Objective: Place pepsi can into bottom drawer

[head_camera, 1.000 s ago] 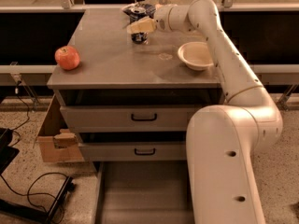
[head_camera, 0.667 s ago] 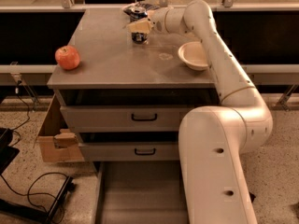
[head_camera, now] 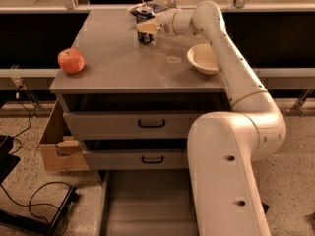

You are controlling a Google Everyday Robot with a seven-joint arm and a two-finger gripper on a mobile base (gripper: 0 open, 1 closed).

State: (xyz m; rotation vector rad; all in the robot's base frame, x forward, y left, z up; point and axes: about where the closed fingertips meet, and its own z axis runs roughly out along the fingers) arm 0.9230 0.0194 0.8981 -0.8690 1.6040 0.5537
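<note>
The pepsi can (head_camera: pixel 144 19) stands upright at the back of the grey cabinet top (head_camera: pixel 118 68), dark blue with a silver top. My gripper (head_camera: pixel 146 28) reaches in from the right and is right at the can, overlapping its front. The bottom drawer (head_camera: pixel 147 205) is pulled open at the foot of the cabinet, and its flat grey floor shows. The two upper drawers (head_camera: pixel 150 124) with black handles are closed.
A red apple (head_camera: pixel 71 60) sits at the left of the cabinet top. A white bowl (head_camera: pixel 203 58) sits at the right, under my arm. A dark snack bag (head_camera: pixel 156 7) lies behind the can. A cardboard box (head_camera: pixel 55 146) and cables (head_camera: pixel 29 200) are on the floor at left.
My arm's lower link has shifted a little to the left. The gripper has stayed at the can, and the can has not moved.
</note>
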